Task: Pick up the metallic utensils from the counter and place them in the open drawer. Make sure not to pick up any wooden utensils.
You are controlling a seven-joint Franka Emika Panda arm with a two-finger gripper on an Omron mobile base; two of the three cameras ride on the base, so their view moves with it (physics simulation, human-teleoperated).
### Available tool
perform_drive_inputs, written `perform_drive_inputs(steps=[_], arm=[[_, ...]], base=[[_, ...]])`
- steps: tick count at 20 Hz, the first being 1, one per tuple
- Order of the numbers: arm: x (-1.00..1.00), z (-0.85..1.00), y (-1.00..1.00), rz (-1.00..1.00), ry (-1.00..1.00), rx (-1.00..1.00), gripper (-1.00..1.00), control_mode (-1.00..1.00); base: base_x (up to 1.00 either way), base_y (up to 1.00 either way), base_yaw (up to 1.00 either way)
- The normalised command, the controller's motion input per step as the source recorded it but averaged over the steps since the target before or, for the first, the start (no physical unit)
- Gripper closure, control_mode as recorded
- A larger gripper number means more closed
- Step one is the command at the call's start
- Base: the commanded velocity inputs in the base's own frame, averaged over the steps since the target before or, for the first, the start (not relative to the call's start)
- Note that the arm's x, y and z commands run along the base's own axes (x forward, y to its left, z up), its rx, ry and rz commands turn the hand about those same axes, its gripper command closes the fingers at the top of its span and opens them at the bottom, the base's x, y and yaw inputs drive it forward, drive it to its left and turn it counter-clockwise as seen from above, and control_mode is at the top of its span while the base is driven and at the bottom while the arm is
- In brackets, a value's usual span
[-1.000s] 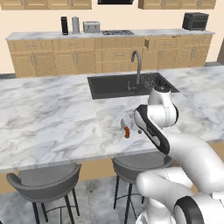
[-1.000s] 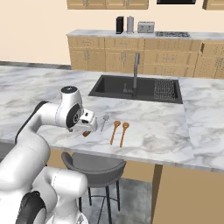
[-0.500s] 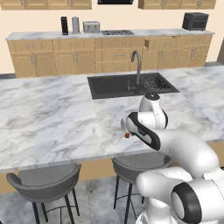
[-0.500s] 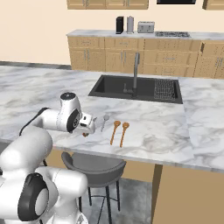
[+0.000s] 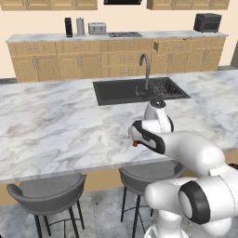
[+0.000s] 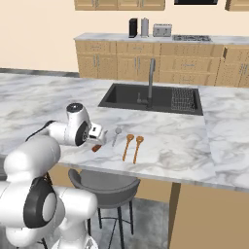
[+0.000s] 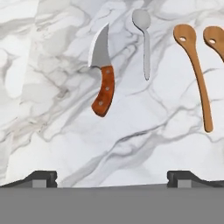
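Frame edge crops the right wooden spoon point(image 7: 215, 40).

The tabletop point(image 7: 52, 131) is white marble with soft grey veining all over. The knife point(image 7: 102, 72) has a shiny silver blade and a reddish-brown handle with a couple of pale rivets. The spoon point(image 7: 143, 39) next to it is plain grey metal, top to bottom. The two wooden spoons point(image 7: 197, 70) are a warm orange-brown. The sink point(image 6: 146, 97) is black, the tap point(image 6: 151, 80) steel grey, the cabinets point(image 6: 146, 61) light wood, and the stool point(image 6: 104, 187) dark grey.
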Motion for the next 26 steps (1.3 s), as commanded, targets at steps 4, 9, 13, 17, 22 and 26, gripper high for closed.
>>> perform_drive_inputs(steps=[4, 9, 13, 17, 22, 26], arm=[[0.24, -0.20, 0.00, 0.00, -0.11, 0.00, -1.00, -1.00], [0.22, -0.26, 0.00, 0.00, -0.09, 0.01, -1.00, -1.00], [0.22, -0.21, 0.00, 0.00, -0.06, 0.02, -1.00, -1.00], [0.27, -0.12, 0.00, -0.01, 0.00, 0.02, -1.00, -1.00], [0.35, -0.11, 0.00, -0.01, 0.00, 0.02, -1.00, -1.00], [0.39, -0.18, 0.00, -0.03, 0.06, 0.00, -1.00, -1.00]], base=[[0.00, 0.00, 0.00], [0.00, 0.00, 0.00], [0.00, 0.00, 0.00], [0.00, 0.00, 0.00], [0.00, 0.00, 0.00], [0.00, 0.00, 0.00]])
